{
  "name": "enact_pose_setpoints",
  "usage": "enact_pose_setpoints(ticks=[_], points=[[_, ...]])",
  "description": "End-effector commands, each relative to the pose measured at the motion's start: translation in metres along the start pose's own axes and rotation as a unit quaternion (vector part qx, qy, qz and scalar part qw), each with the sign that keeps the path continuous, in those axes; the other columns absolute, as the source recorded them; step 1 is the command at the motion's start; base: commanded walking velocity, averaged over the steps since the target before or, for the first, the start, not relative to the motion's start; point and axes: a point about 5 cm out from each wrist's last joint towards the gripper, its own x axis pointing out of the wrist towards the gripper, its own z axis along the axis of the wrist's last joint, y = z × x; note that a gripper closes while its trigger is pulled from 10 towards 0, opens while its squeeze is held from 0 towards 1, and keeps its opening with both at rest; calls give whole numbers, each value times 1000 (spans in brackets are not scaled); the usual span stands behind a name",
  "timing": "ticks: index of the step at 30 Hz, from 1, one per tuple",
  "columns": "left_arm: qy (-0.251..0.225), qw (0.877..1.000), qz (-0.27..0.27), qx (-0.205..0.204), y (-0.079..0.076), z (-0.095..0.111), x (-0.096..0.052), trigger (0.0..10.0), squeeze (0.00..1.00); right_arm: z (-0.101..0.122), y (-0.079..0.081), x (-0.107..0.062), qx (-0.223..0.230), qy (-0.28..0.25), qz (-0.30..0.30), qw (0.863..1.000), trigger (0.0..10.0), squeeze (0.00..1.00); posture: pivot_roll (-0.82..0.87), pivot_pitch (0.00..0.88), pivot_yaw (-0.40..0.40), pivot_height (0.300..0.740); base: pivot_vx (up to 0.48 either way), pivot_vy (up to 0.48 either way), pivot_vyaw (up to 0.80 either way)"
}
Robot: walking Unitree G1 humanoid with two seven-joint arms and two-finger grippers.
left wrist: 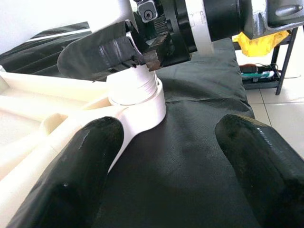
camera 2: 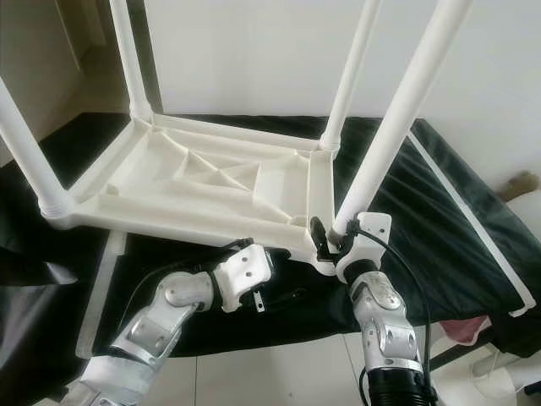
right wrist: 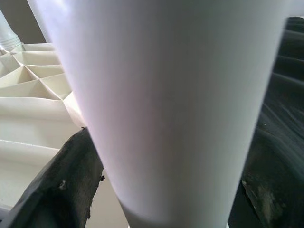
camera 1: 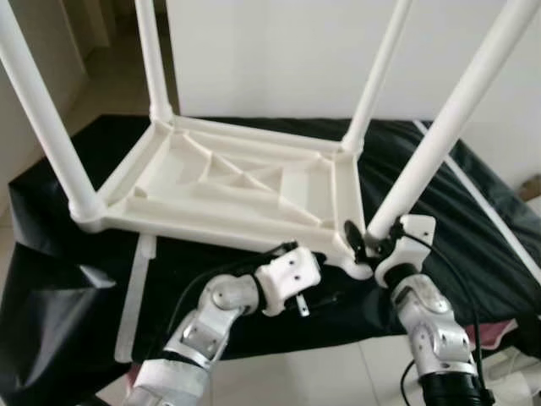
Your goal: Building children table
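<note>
A white plastic children's table top [camera 1: 228, 182] lies upside down on a black cloth [camera 1: 59, 279] that covers a low surface, its ribbed underside facing up and four white legs rising from its corner sockets. The near right leg [camera 1: 448, 118] stands in the corner socket [left wrist: 137, 102] closest to the robot, right at the table top's near edge. The right gripper [camera 1: 365, 238] is clamped on this leg just above the socket; in the right wrist view the white tube sits between its black fingers [right wrist: 61, 190], touching both. The left gripper [left wrist: 161, 156] hangs low just beside the same corner, its two fingers spread apart over bare cloth, one fingertip [left wrist: 71, 175] near the socket collar without a clear touch. A separate white strip [camera 1: 139, 292] lies flat on the cloth under the table top's near left edge, running toward the cloth's front edge. Beyond the cloth's front edge is pale tiled floor [camera 1: 321, 372]. To the right of the table top the cloth stretches on with open room, crossed by a thin white bar [camera 2: 465, 211].
</note>
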Motion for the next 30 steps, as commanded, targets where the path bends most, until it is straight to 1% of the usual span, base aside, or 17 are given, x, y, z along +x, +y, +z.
enact_pose_setpoints(ticks=[1, 22, 30], points=[[2, 999, 43, 3, 4, 1, 0, 10000, 0, 1, -5, 0, 0, -3, -3, 1000, 10000, 0, 93, 0, -63, 740, 0, 0, 0], [0, 999, 46, 5, 6, 3, 0, 10000, 0, 6, -8, 4, -1, -11, 4, 1000, 10000, 0, 99, 0, -70, 740, 0, 0, 0], [0, 999, 47, 4, 6, 3, 0, 10000, 0, 8, -10, 4, -12, -12, 18, 1000, 10000, 0, 100, 0, -69, 740, 0, 0, 0]])
